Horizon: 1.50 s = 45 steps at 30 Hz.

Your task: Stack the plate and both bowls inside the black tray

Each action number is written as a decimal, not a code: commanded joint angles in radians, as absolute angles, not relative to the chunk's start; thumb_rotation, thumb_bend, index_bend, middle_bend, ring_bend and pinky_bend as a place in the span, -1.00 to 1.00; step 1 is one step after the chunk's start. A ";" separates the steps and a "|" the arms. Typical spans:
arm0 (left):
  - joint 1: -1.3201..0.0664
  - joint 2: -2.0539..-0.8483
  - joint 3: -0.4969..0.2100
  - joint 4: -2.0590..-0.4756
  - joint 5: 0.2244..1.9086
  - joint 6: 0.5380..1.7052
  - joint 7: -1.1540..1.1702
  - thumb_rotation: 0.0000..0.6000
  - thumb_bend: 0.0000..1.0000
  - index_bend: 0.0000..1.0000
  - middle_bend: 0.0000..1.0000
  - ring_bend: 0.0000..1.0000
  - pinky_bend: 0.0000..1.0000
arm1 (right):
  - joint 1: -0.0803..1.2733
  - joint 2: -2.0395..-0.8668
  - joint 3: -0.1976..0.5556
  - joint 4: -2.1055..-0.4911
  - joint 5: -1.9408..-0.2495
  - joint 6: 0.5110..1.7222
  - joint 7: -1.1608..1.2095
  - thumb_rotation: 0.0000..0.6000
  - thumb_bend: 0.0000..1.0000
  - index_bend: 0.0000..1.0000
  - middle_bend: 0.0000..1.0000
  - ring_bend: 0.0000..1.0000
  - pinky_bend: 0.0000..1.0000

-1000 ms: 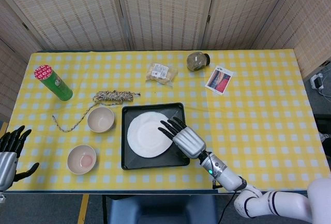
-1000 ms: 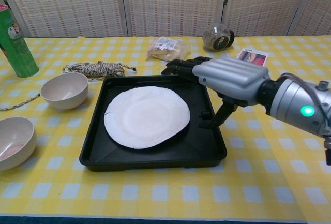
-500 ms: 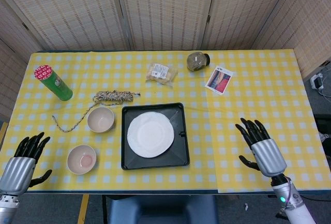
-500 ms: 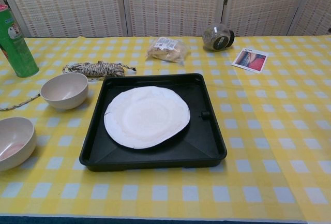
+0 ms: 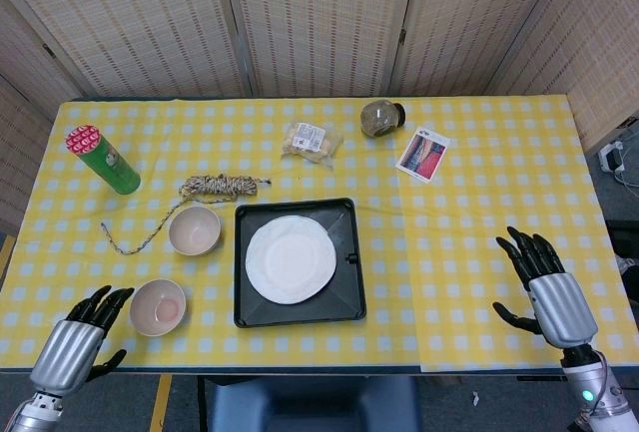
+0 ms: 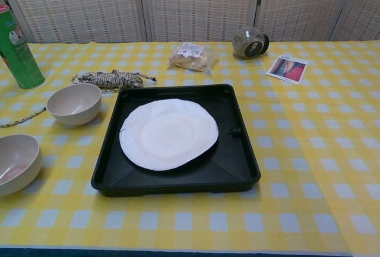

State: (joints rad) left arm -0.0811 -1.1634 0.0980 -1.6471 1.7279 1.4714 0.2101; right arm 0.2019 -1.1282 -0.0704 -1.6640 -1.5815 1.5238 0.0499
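Note:
The white plate [image 5: 291,258] [image 6: 168,133] lies flat in the black tray [image 5: 344,297] [image 6: 237,168] at the table's middle front. Left of the tray stands a beige bowl [image 5: 195,229] [image 6: 74,103]. A second beige bowl [image 5: 158,307] [image 6: 16,162], pink inside, sits nearer the front left edge. My left hand [image 5: 78,347] hovers at the front left corner, just left of that second bowl, fingers spread and empty. At the front right edge my right hand [image 5: 547,290] is spread and empty, far from the tray. The chest view shows neither hand.
A green can [image 5: 103,160] [image 6: 16,49] stands at the far left. A coiled rope [image 5: 218,188] [image 6: 110,79] lies behind the bowls. A wrapped snack [image 5: 312,141] [image 6: 191,56], a tipped jar [image 5: 380,117] [image 6: 250,41] and a picture card [image 5: 423,154] [image 6: 287,68] lie behind the tray.
My right hand has drawn back from the plate in the tray to the front right edge. My left hand has moved right, toward the front bowl.

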 commanded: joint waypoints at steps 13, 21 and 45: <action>-0.109 -1.306 0.073 -1.472 1.756 1.485 0.148 1.00 -0.48 -0.23 1.00 0.82 1.00 | 0.199 -1.148 -0.038 -1.646 -1.585 1.476 0.047 1.00 -0.50 -0.98 -1.00 -1.00 -1.00; -0.118 -1.340 0.087 -1.448 1.752 1.453 0.174 1.00 -0.49 -0.08 1.00 0.89 1.00 | 0.196 -1.151 -0.030 -1.643 -1.590 1.458 0.046 1.00 -0.50 -0.98 -1.00 -1.00 -1.00; -0.177 -1.403 0.081 -1.384 1.681 1.336 0.146 1.00 -0.37 0.05 1.00 0.89 1.00 | 0.194 -1.167 -0.014 -1.627 -1.597 1.416 0.039 1.00 -0.50 -0.99 -1.00 -1.00 -1.00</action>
